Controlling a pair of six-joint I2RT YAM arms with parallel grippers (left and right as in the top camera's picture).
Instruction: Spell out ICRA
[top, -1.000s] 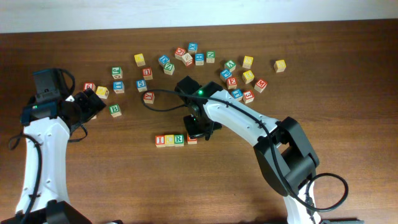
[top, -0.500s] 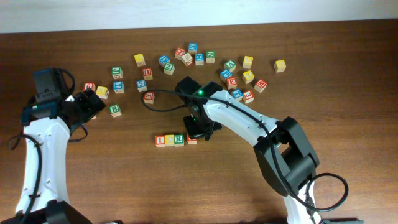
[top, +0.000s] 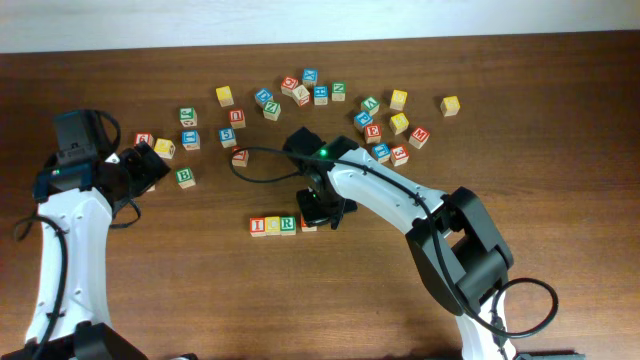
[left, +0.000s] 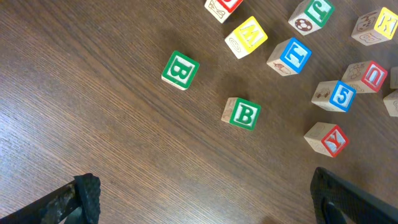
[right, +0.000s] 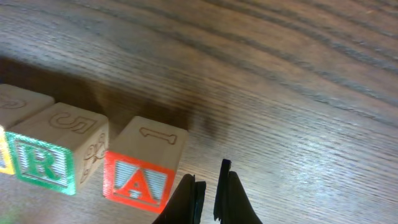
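ICRA (top: 281, 225) sits as one short row of small wooden alphabet cubes on your dark brown wooden table (top: 200, 295), at about 6 o'clock from the table's middle in the overhead view. The row's long axis runs from 9 o'clock to 3 o'clock, almost level, with the 3 o'clock end a shade nearer 12. Reading from the 9 o'clock end, you have the red-faced I cube (top: 257, 226), the yellow C cube (top: 272, 225), the green R cube (top: 288, 224) and the red A cube (top: 308, 224). The letter tops point to 12 o'clock. The first three touch side to side. In the right wrist view the red A cube (right: 140, 174) stands just beside the green R cube (right: 42, 163) and is turned slightly off its line; you cannot tell whether they touch. Your right gripper (top: 322, 212) hangs over the 3 o'clock end of the row, partly covering the A. Its fingers (right: 235, 194) are pressed nearly together and hold nothing, just beside the A cube's 3 o'clock edge. Your left gripper (top: 140, 168) is far off at 9 o'clock with its jaws spread wide and empty, above two green B cubes (left: 242, 114). Many other loose letter cubes (top: 320, 95) lie scattered toward 12 o'clock.
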